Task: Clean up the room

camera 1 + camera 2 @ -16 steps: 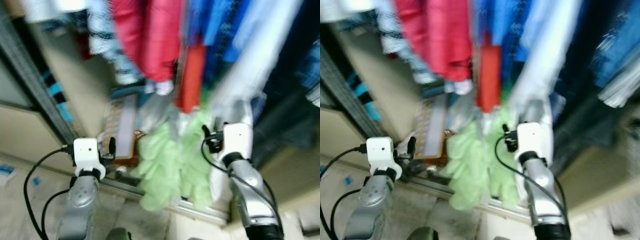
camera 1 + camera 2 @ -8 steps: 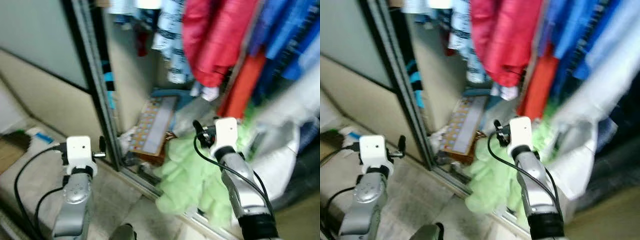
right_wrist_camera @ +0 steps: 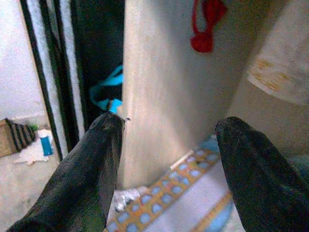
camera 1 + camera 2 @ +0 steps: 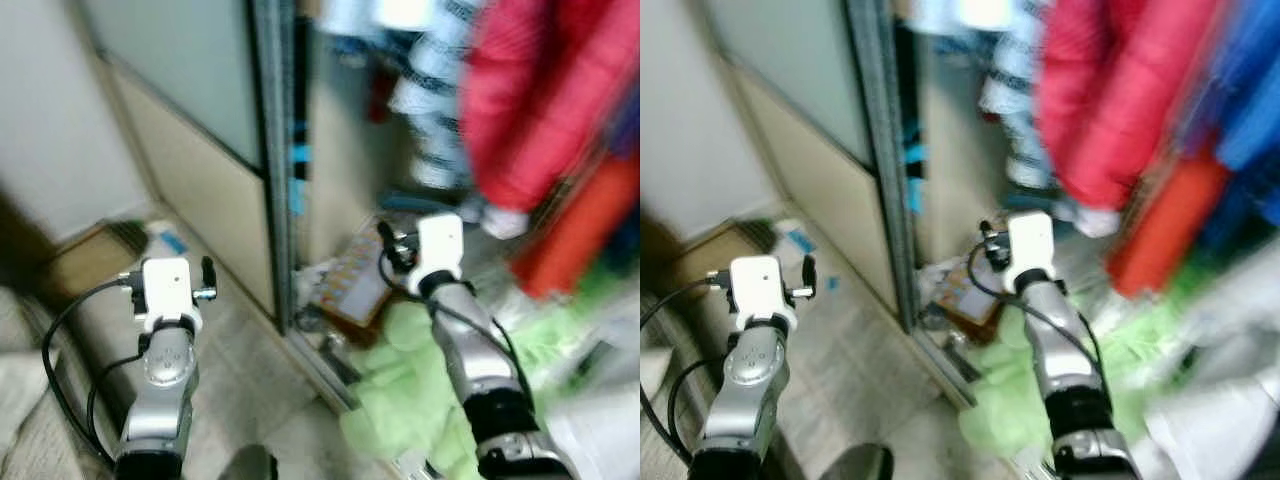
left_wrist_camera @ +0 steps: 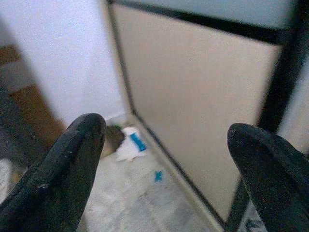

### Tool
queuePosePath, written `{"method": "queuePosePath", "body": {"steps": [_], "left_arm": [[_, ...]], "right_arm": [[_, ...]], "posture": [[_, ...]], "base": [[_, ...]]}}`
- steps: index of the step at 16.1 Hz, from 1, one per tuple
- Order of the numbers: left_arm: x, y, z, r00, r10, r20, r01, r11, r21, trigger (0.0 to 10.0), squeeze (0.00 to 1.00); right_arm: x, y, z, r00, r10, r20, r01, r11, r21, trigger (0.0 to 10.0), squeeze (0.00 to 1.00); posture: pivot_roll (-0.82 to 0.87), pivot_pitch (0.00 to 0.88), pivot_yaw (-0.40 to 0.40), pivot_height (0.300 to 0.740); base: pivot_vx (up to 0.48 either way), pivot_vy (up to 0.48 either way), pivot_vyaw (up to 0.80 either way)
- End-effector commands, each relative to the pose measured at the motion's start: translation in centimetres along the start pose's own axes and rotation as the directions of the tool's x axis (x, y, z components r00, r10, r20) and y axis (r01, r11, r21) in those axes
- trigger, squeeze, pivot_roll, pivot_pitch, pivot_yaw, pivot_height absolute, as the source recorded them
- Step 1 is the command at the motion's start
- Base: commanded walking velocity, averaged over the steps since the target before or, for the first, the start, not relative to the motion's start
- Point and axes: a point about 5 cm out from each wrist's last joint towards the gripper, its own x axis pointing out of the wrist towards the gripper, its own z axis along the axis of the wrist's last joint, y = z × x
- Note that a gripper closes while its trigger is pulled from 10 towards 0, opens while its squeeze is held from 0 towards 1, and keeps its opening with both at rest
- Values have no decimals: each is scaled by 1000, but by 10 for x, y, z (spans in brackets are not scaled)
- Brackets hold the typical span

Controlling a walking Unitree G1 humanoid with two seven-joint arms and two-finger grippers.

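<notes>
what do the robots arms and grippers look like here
Both arms are silver metal with rounded segments, each topped by a white boxy wrist module. Black cables loop from those modules down along the arms. The left gripper and right gripper each have two long, thick matte black fingers with rounded tips.

– Wardrobe condition?
– Dark-framed sliding wardrobe door (image 4: 880, 170) stands open. Red hanging garments (image 4: 1110, 110) and a pale green crumpled fabric heap (image 4: 1015, 400) sit inside, the heap spilling over the bottom track.
– Arms?
– Left silver arm (image 4: 745, 385) raised over the tiled floor (image 4: 855, 385); right silver arm (image 4: 1055, 350) reaches above the heap. View blurred.
</notes>
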Motion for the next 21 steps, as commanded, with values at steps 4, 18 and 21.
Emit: {"method": "queuePosePath", "body": {"steps": [4, 18, 21], "left_arm": [[0, 16, -2, 999, 31, -7, -31, 999, 36, 10000, 0], [-12, -2, 15, 998, -65, 3, 65, 998, 6, 10000, 0], [-22, -1, 7, 997, -62, -47, 62, 998, 0, 10000, 0]], "right_arm": [[-3, 4, -4, 1000, -15, 5, 14, 998, 61, 10000, 0], [-23, -10, -1, 993, -120, 13, 119, 991, 66, 10000, 0], [-25, -14, 2, 994, -106, 9, 105, 993, 44, 10000, 0]], "posture": [[56, 0, -42, 740], [-25, 0, 22, 740], [-22, 0, 1, 740]], "base": [[0, 0, 400], [0, 0, 43], [0, 0, 800]]}}
